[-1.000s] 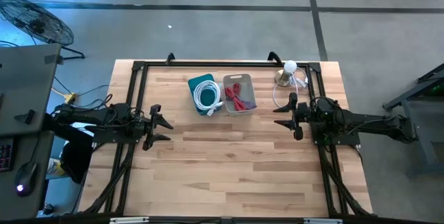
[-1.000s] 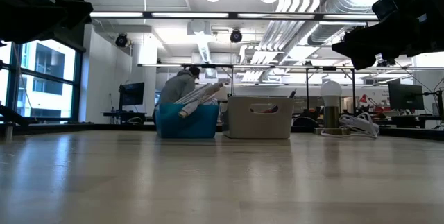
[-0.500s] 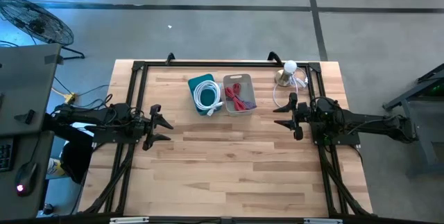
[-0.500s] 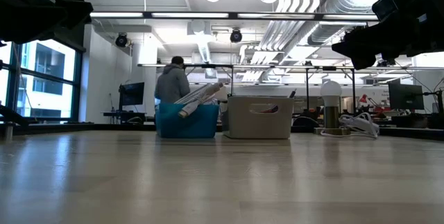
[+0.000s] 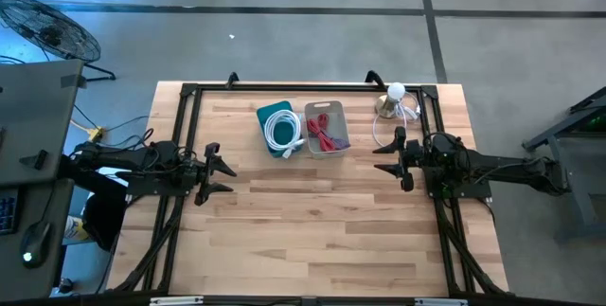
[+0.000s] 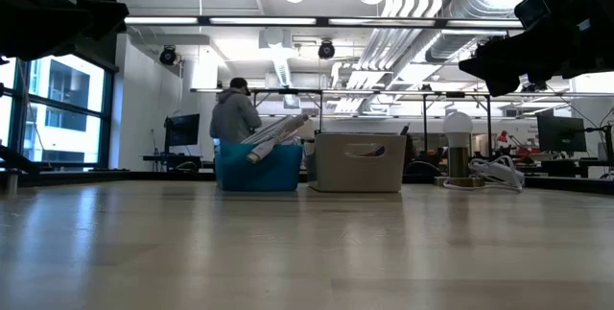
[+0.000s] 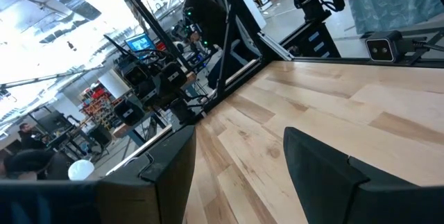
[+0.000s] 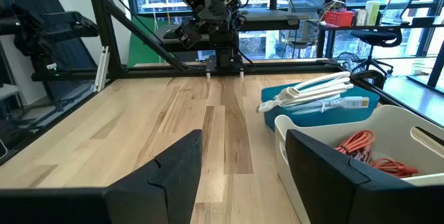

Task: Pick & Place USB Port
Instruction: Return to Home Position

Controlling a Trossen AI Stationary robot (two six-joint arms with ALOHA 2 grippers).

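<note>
Sorting looks done. White cable (image 5: 283, 132) sits coiled in the blue bin (image 5: 273, 110), red cable (image 5: 324, 134) in the gray bin (image 5: 343, 128) right beside it. There's a purple cable in with the red tangle. No loose cable on the table (image 5: 312, 230), so nothing left to pick as far as I can see.

Left gripper (image 5: 223, 173): jaws spread, nothing between them, hanging above the table's left side. Both bins are ahead of those jaws and off toward the far edge, well apart. Right gripper (image 5: 383, 159): jaws released too, empty, above the right side. The gray bin is the nearer one to them, ahead and to the far side, not touching. The two sets of jaws face each other across the bare middle. My read: arms are parked or nearly so, only the home move is left.

Surface: light wood plank top, black frame rail round the edge. A small lamp (image 5: 391, 98) with a white cord stands at the far right corner, behind the right jaws.

Room: open lab, grey concrete floor, exposed ducts and strip lights overhead, windows. A floor fan (image 5: 47, 27) stands off the far left corner, with a side desk to the left. One person (image 6: 234, 113) stands well behind the bins, back turned.
</note>
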